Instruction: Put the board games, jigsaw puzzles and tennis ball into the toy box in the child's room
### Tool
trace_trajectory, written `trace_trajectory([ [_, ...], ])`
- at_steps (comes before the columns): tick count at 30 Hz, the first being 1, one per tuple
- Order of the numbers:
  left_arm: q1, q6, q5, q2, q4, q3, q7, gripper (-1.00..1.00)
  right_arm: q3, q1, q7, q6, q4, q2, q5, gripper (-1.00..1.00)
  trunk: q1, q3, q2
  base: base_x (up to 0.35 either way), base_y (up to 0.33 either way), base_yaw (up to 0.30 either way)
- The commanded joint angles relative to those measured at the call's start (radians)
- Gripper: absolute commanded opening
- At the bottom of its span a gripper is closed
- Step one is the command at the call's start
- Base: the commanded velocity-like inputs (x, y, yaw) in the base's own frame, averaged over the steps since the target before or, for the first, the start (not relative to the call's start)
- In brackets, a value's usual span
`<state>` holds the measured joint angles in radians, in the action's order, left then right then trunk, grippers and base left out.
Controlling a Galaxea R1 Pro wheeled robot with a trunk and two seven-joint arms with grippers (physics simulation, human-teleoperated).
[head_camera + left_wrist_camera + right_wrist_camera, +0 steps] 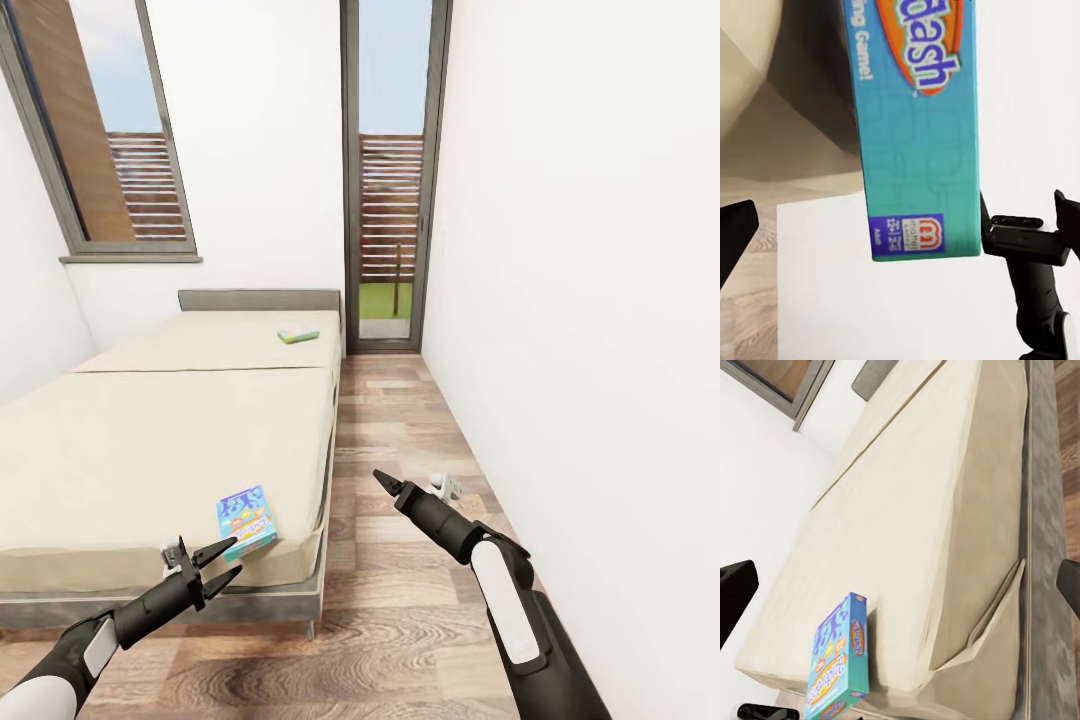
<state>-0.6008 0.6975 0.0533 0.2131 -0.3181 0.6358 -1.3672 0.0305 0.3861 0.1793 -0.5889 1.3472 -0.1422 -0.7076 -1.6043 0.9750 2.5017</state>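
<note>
Blue board game (246, 521) lies flat at the foot corner of the bed (150, 440), and your left gripper (222, 566) hangs just beside that corner with its jaws apart and nothing between them, while the right gripper (381, 479), off the bed's side over the wood floor (400, 620), looks parted too. A second board game (298, 335) sits up by the bed's headboard (259, 299). The box lies flat near the mattress edge, so a shallow bite from this low angle could shove it further onto the bed or tip it off the corner

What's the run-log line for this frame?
left gripper: open, near blue flat cardboard game box on beige bed corner | right gripper: cannot tell, above wood floor
</note>
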Motion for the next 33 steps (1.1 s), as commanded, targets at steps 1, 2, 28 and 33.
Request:
trace_trajectory([
  [1, 0.000, 0.010, 0.002, 0.000, 0.000, 0.000, -0.003, 1.00, -0.001, 0.000, 0.002, -0.005, 0.000, -0.001, -0.001, 1.00, 0.000, 0.001, 0.000, 0.010, 0.000, 0.000],
  [2, 0.000, 0.010, 0.001, 0.000, 0.000, 0.000, -0.003, 1.00, -0.001, 0.000, 0.002, -0.005, 0.001, -0.001, -0.001, 1.00, 0.000, 0.001, 0.000, 0.033, 0.000, 0.000],
  [28, 0.000, 0.008, 0.000, -0.001, -0.001, -0.001, -0.003, 1.00, -0.001, 0.000, 0.002, -0.005, 0.000, -0.001, -0.001, 1.00, 0.000, 0.001, 0.000, 0.053, -0.002, 0.000],
  [33, 0.000, 0.008, 0.000, -0.001, -0.001, -0.001, -0.003, 1.00, -0.001, 0.000, 0.002, -0.005, 0.000, 0.000, -0.001, 1.00, 0.000, 0.001, 0.000, 0.000, 0.000, 0.000],
])
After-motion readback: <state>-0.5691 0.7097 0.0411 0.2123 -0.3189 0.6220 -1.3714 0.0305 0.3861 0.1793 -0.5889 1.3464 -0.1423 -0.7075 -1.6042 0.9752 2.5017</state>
